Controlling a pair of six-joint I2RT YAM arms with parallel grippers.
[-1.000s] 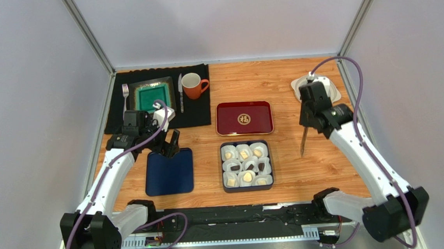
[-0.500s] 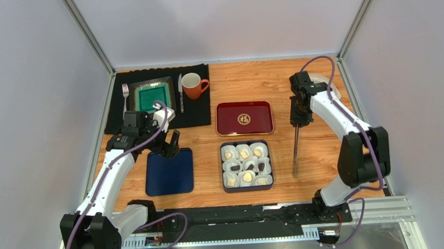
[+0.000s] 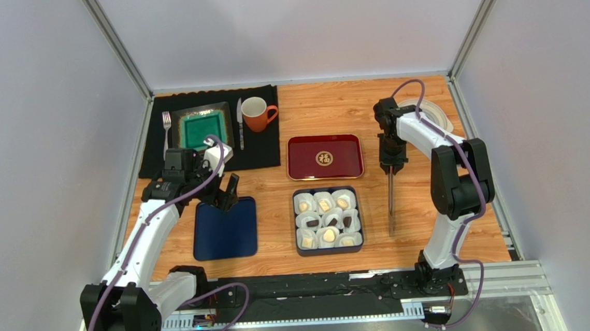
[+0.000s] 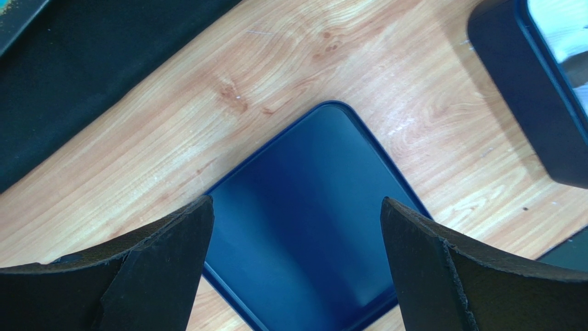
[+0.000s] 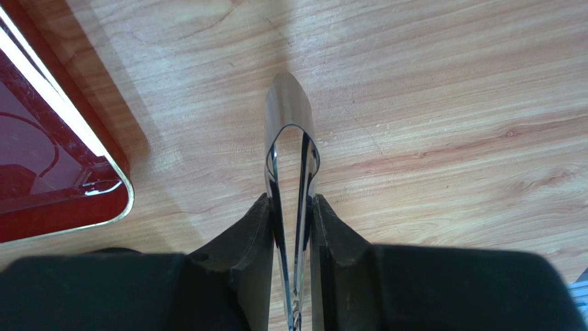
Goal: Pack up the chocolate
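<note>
On the wooden surface (image 3: 425,203) the chocolates (image 3: 328,219) are seated in paper cups (image 3: 306,204) inside a dark box (image 3: 299,247), just left of the steel tongs (image 3: 390,202). These are clamped in the narrowed right pincer (image 3: 390,165), their long axis set parallel to the box's right edge. The left pincer (image 3: 228,192) is held wide above the blue lid (image 3: 225,233), farther off.

Only one readable mark: a round gold emblem (image 3: 324,157) centred on the red tray (image 3: 304,146), holding a single Chinese character that looks like 福. The right wrist view catches just a thin curved line on the tray, not legible.
</note>
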